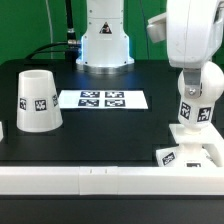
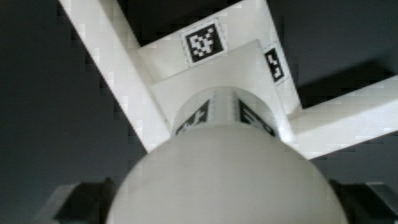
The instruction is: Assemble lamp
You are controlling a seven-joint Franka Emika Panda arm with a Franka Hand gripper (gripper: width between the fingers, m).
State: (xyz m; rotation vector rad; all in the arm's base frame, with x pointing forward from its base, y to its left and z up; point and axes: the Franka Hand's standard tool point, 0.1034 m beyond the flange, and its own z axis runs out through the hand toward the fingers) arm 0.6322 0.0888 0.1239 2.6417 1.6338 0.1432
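White bulb (image 1: 194,110) is pinched upright by the gripper (image 1: 193,97) | stem axis vertical | base (image 1: 190,152) is set directly below, at the surface (image 1: 110,130) near corner, exterior view's right | shade (image 1: 37,100) is stood well apart, by the opposite edge.

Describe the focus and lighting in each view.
Exterior view: light is even, shadows faint, the shade and marker board a little soft, the glossy arm nearly washed out. Wrist view: the bulb looms close, blurred and grey-shaded on its round head, while a tag farther off reads sharper.
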